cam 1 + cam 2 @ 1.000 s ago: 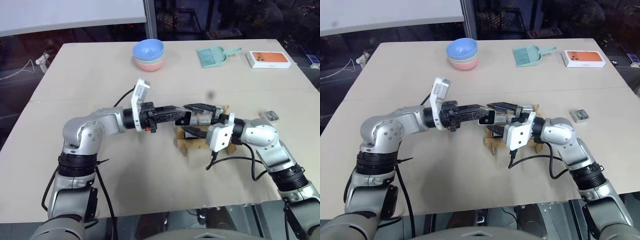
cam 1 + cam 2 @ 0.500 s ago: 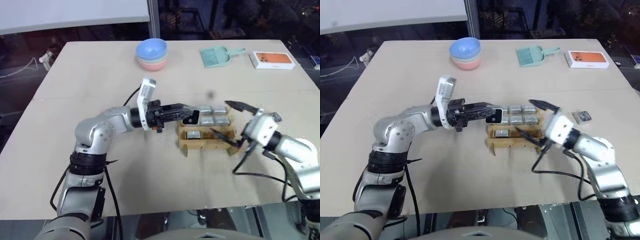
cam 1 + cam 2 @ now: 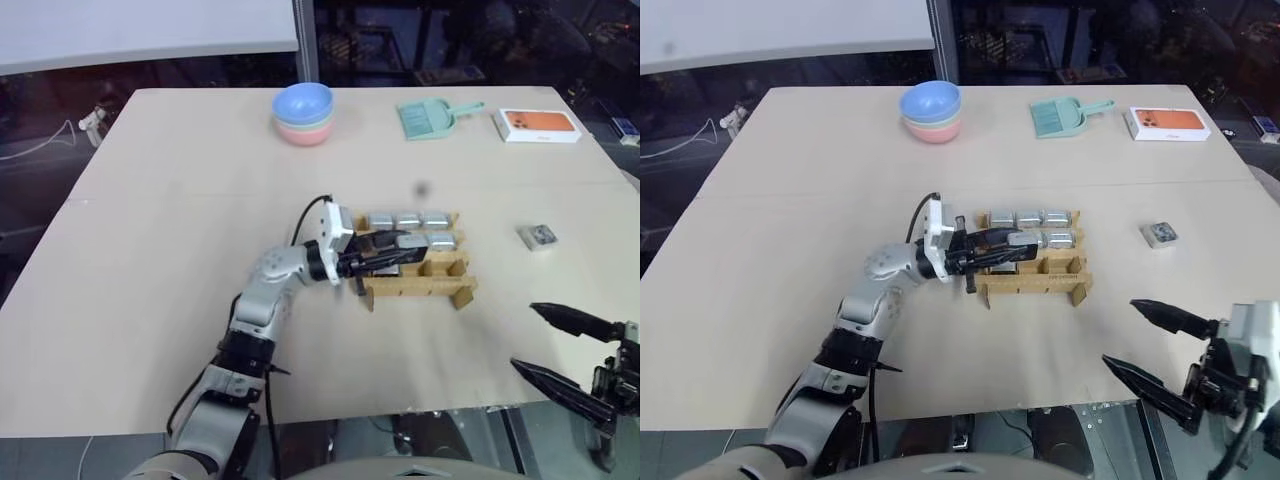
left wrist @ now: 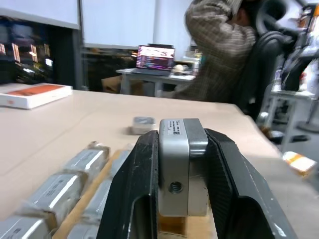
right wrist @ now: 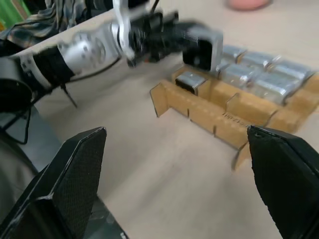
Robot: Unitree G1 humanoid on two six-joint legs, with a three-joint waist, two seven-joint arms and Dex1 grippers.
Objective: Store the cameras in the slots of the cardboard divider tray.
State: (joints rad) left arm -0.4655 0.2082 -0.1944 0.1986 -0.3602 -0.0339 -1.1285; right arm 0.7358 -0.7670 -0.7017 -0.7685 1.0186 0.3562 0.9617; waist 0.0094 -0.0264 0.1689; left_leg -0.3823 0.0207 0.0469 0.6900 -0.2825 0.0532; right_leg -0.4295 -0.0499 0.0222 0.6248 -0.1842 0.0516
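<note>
The cardboard divider tray sits at the table's middle. Several silver-grey cameras fill its back row, and another lies at the right of the middle row. One more camera rests loose on the table to the tray's right. My left gripper hovers level over the tray's left side, shut on a camera clamped between both fingers. Near the front right table edge, my right gripper stands wide open with nothing in it, well clear of the tray.
Stacked bowls, a mint-green dustpan and a white-and-orange box line the table's far side. A seated person is beyond the table in the left wrist view.
My right gripper pulled back from the tray to the near right edge, wide open. My left gripper with its camera sank lower, over the tray's left side. The head view shifted too.
</note>
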